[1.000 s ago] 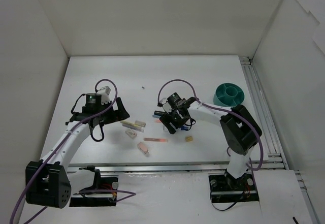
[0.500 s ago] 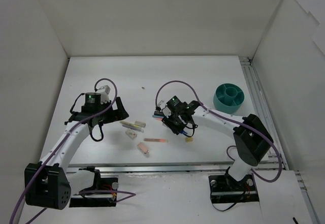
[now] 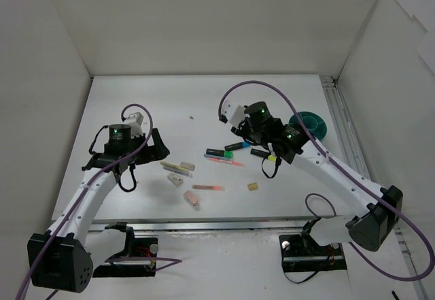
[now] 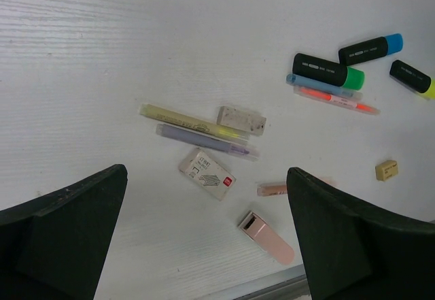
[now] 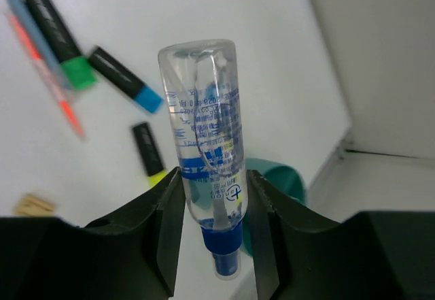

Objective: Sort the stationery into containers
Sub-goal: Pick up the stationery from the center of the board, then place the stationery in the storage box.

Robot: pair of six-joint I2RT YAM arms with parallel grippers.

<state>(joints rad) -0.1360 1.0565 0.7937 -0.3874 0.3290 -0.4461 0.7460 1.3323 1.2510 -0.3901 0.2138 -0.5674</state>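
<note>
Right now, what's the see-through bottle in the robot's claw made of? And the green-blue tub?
The clear bottle is probably glossy transparent plastic: you can see a thin stick inside through it, and it shines. The teal tub is likely smooth plastic: its colour is even and solid, though it is small and partly hidden.

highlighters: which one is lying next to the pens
The green-capped highlighter, alongside the light blue pen and orange pen; the blue-capped highlighter and yellow-capped highlighter lie apart.
</note>
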